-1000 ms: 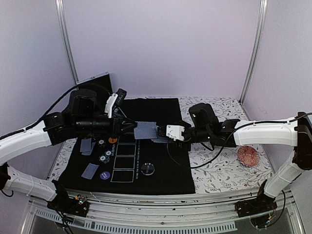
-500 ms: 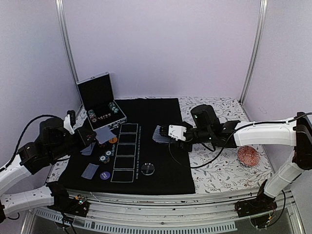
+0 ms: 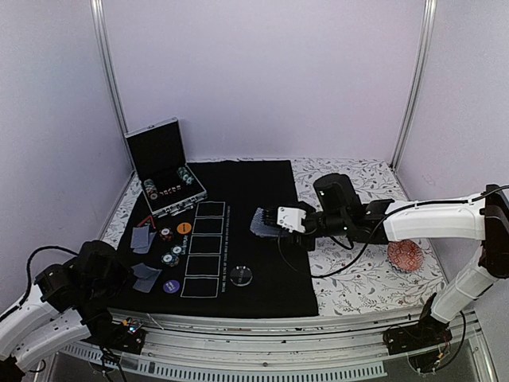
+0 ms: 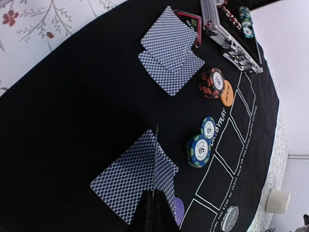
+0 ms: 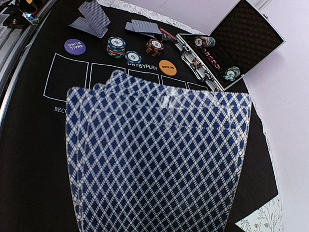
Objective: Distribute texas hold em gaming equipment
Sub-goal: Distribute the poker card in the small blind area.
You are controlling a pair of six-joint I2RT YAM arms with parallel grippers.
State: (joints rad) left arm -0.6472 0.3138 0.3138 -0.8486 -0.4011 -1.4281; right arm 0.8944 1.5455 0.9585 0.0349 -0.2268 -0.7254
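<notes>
Black mat (image 3: 254, 183) is my reference for everything.

Left gripper (image 4: 155, 198) hangs over the mat's near-left corner, jaws pressed together. I can't tell whether anything is pinched between them.

Just past its tips, the near pair of cards (image 4: 130, 179) lies face down and overlapped on the mat's left strip. Farther up that strip, the far pair of cards (image 4: 171, 53) is also overlapped, and the red triangle marker (image 4: 190, 21) pokes out from under it.

Silver case (image 3: 163, 171) stands open at the mat's far-left corner, with chips inside.

Right of the card pairs, in the mat's left third, I see:
- red-black chip stack (image 4: 212, 82), with the orange disc (image 4: 227, 93) just beside it
- two blue-green chip stacks (image 4: 199, 150) nearer the front
- purple disc (image 3: 171, 285) nearest the mat's front edge

Clear disc (image 3: 242, 275) sits near the mat's front centre.

Right gripper (image 3: 272, 220) is above the mat's right half, clamped on a fan of cards (image 5: 159, 159), lattice backs toward its wrist camera.

Reddish dish (image 3: 406, 255) is off the mat's right edge, on the floral cloth.
</notes>
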